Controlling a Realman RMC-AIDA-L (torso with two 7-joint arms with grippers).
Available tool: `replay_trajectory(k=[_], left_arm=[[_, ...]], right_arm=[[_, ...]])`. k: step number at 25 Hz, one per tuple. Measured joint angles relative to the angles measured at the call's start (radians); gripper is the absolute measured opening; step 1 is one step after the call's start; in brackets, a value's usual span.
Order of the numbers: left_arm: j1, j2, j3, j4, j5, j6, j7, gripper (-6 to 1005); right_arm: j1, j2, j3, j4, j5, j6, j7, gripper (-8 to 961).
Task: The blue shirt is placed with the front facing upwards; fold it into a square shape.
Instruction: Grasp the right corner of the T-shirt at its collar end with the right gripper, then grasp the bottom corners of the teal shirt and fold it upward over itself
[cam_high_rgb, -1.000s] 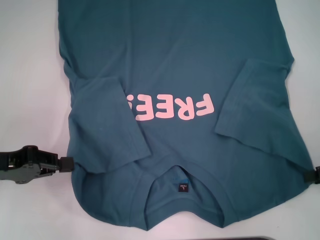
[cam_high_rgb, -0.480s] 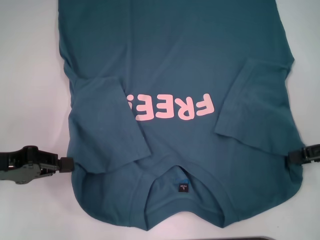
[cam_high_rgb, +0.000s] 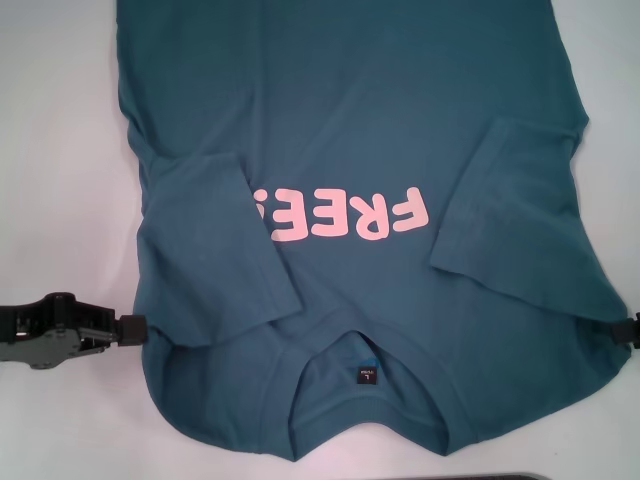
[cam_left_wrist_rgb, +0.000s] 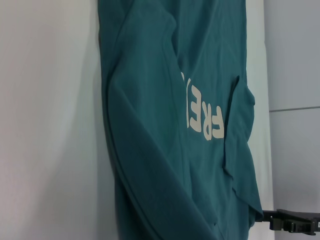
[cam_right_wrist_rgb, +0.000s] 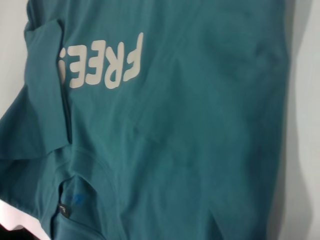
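White tabletop (cam_high_rgb: 60, 150) fills the head view, bare on both sides. Spread over most of it: large dark teal-blue short-sleeved cotton T-shirt (cam_high_rgb: 350, 120), front up, pink "FREE!" lettering (cam_high_rgb: 345, 215) upside down to the camera, round collar with small dark label (cam_high_rgb: 365, 375) nearest the robot, hem out of frame at the far end. Both sleeves already turned inward onto the chest, left sleeve (cam_high_rgb: 215, 240) covering the last character, right sleeve (cam_high_rgb: 510, 200) just beside the first letter. Left gripper (cam_high_rgb: 135, 328) low at the left shoulder edge, tip touching the cloth; jaws shut. Right gripper (cam_high_rgb: 632, 330) barely in frame at the right shoulder edge; state impossible to tell.

From the left wrist: same shirt lengthwise, soft ridges along the near side, right gripper far off at the opposite edge.

From the right wrist: smooth chest panel, lettering, collar; no claw in sight.

Likely handles as light, limp, non-slippery and unbreakable; sags and wrinkles if lifted at one point. Best pinched at both shoulder corners together and carried evenly toward the hem.

Against half a second ago: right gripper drawn back outward to the frame edge, much as a second ago; cloth at the right shoulder edge spread outward with it; left gripper unchanged.
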Motion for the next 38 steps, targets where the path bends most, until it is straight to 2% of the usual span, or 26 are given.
replay_trajectory(k=[6, 15, 21, 31, 35, 38], left_arm=[[0.002, -0.001, 0.0, 0.0, 0.0, -0.001, 0.0, 16], [0.003, -0.001, -0.006, 0.0, 0.0, -0.001, 0.0, 16], [0.0, -0.001, -0.008, 0.0, 0.0, -0.001, 0.0, 15], [-0.002, 0.0, -0.008, 0.011, -0.002, -0.001, 0.005, 16], [-0.002, 0.0, -0.008, 0.011, -0.002, -0.001, 0.005, 16], [-0.002, 0.0, -0.008, 0.011, -0.002, -0.001, 0.005, 16]], right_arm=[[0.0, 0.001, -0.009, -0.001, -0.004, 0.013, 0.008, 599], [0.013, 0.02, -0.012, -0.001, -0.044, 0.023, 0.015, 581], [0.018, 0.025, -0.007, 0.003, -0.037, 0.024, 0.014, 569], [0.049, 0.055, -0.009, 0.012, -0.032, 0.023, 0.005, 549], [0.052, 0.057, -0.002, 0.01, -0.014, 0.01, 0.005, 541], [0.048, 0.051, 0.0, 0.005, 0.014, -0.003, 0.004, 535]])
